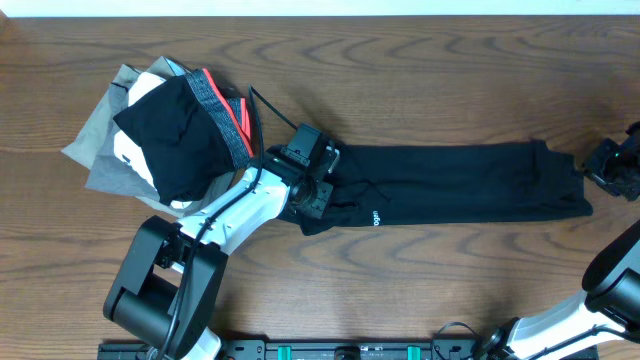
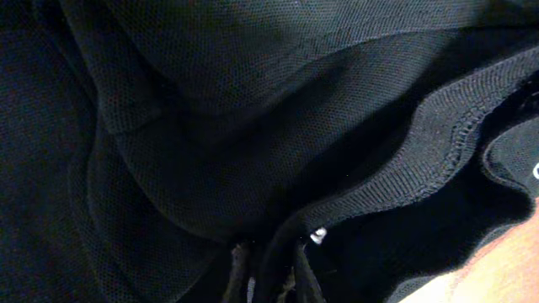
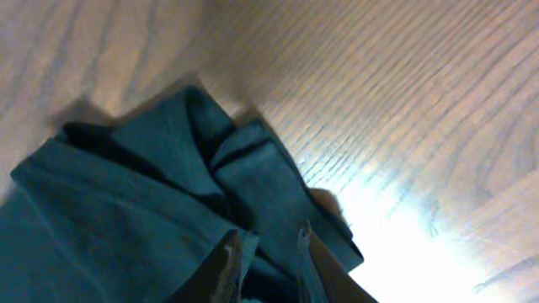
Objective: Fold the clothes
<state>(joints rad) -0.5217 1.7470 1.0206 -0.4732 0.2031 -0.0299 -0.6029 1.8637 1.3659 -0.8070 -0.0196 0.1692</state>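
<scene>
The black shirt [image 1: 460,180] lies as a long folded strip, starting just beside the heap of other garments [image 1: 170,130] and running away from it. At the end nearest the heap, the left gripper [image 2: 269,273] pinches a ridge of its fabric. At the end farthest from the heap, the right gripper [image 3: 265,261] hovers above the cloth, holding nothing.

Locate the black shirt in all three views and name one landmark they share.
Overhead: the black shirt lies as a long folded strip across the middle.
Left wrist: the shirt fills nearly the whole frame, with a stitched hem at right.
Right wrist: its bunched end, tinted teal here, sits lower left.
Shared landmark: the wood-grain table, bare at upper right in the right wrist view.
</scene>
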